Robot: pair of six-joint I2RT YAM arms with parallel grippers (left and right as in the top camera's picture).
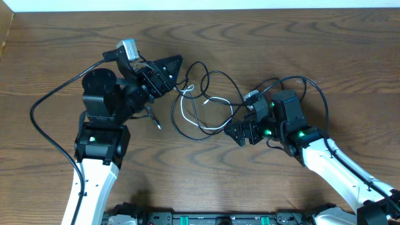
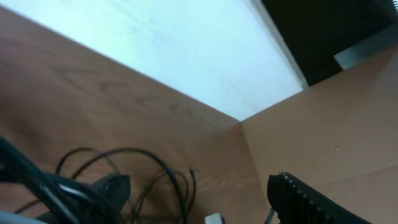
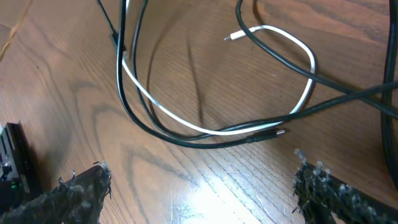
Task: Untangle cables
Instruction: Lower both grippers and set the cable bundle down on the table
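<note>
The cables lie tangled at mid-table: black loops with a white strand among them. My left gripper is tilted up just left of the tangle and is open. In the left wrist view the black loops and a small white plug lie far below its fingers. My right gripper is open and empty at the tangle's right edge. In the right wrist view a black cable with a plug and the white strand lie just ahead of its fingers.
Thick black wires fixed to the arms loop at the left and over the right arm. The table's back edge meets a white wall. A brown side board stands at the right in the left wrist view.
</note>
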